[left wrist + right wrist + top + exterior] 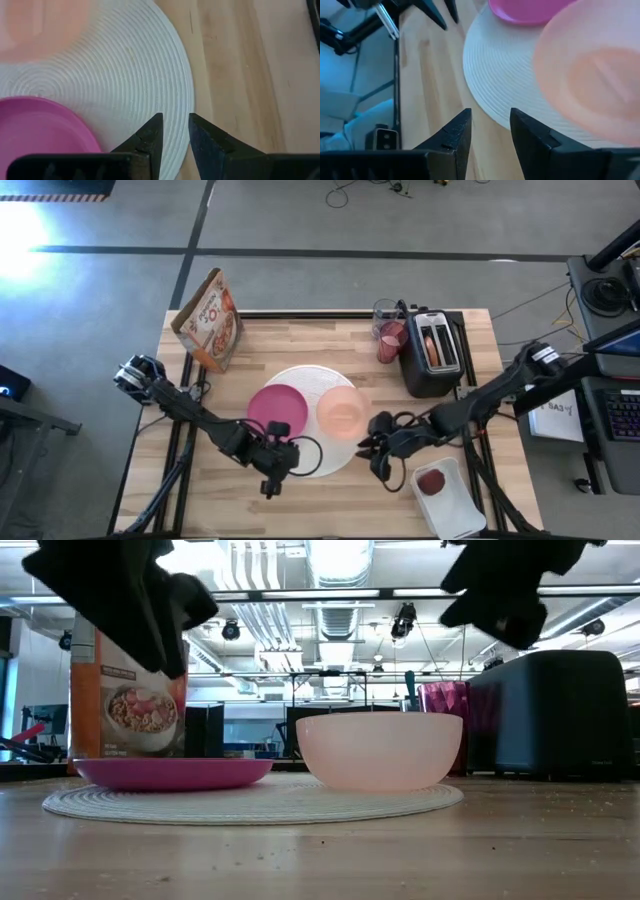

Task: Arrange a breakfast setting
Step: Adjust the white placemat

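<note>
1. The white disc (300, 385) lies mid tabletop (330, 340).
2. The magenta plate (277, 408) and peach bowl (342, 413) sit on it, both empty.
3. The red fruit (432, 481) lies in the white tray (460, 505), near right.
4. The bagel (430, 345) stands in the toaster (432, 355).
5. The left pincer (175, 131) and right pincer (490, 127) are a little open, holding nothing.

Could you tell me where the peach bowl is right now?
In the high view, the peach bowl sits on the right half of the white woven mat, beside the magenta plate.
</note>
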Controlling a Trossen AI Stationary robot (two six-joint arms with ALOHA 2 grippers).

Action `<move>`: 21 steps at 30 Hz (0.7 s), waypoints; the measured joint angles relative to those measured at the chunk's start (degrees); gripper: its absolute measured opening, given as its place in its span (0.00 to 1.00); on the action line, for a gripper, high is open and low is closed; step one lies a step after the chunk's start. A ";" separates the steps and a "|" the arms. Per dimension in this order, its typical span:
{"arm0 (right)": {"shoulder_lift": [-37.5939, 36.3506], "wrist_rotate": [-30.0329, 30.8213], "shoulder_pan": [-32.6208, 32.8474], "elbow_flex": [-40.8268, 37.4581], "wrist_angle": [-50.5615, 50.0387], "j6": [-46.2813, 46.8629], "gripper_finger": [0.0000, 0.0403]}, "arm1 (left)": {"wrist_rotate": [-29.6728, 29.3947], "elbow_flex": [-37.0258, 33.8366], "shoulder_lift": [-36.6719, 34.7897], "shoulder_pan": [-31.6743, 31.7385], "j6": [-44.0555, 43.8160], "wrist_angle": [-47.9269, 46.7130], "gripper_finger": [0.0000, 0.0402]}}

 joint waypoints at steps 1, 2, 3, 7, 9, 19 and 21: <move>1.34 -0.25 -0.02 0.00 0.89 0.02 0.30 | 0.26 -0.63 0.00 -0.03 -0.78 0.63 0.19; 2.80 -0.42 -0.02 0.00 2.22 0.03 0.29 | 0.28 -1.32 0.00 -0.19 -1.50 1.69 0.19; 4.20 -1.18 -0.02 0.04 3.67 0.04 0.29 | 0.52 -2.01 -0.04 -0.27 -1.90 2.91 0.19; 9.87 -1.82 0.00 2.48 5.45 0.06 0.28 | 0.71 -3.84 -0.84 -0.37 -0.41 4.56 0.19; 12.57 -1.76 0.00 4.55 5.39 -0.07 0.28 | 0.49 -4.41 -1.24 -0.32 1.70 4.51 0.19; 22.90 0.74 0.00 20.36 -13.62 -0.39 0.27 | 0.21 -7.72 -2.91 1.45 5.61 6.59 0.19; 24.38 1.72 0.00 23.06 -17.96 -0.36 0.24 | 0.22 -8.50 -2.68 1.67 7.09 9.32 0.19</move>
